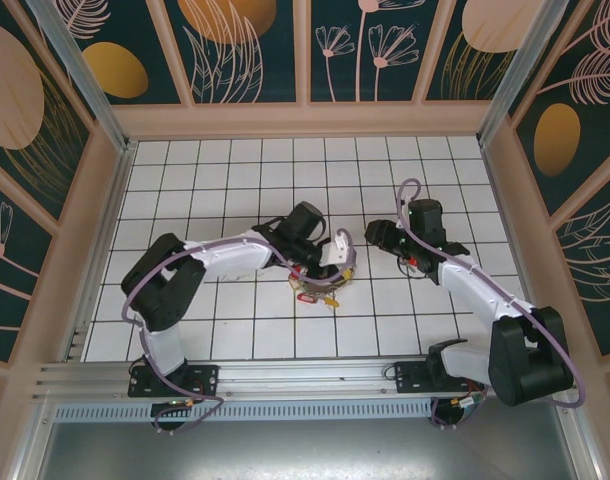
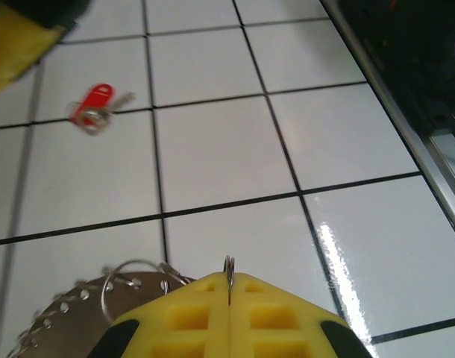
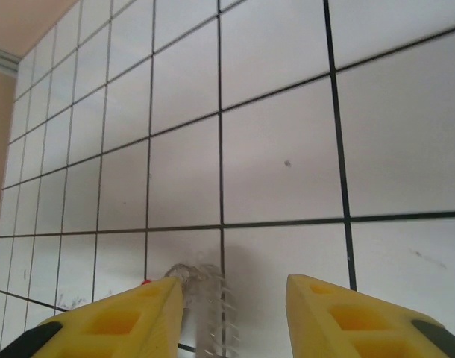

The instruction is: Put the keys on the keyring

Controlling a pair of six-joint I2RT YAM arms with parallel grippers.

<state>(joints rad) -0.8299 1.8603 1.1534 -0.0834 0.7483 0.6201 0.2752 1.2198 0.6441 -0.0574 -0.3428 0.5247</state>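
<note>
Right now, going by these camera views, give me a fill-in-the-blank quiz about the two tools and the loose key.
1. The left tool is ___ on a thin metal ring.
2. The key lying loose on the tiles has a ___ plastic head.
3. The right tool stands ___, with nothing between its fingers.
Missing words: shut; red; open.

Bare white tiles (image 1: pixel 235 165) at the back, wooden walls (image 1: pixel 305 118) all round, left arm (image 1: pixel 225 255) and right arm (image 1: pixel 465 275) close together, red key (image 2: pixel 93 104) in the open
</note>
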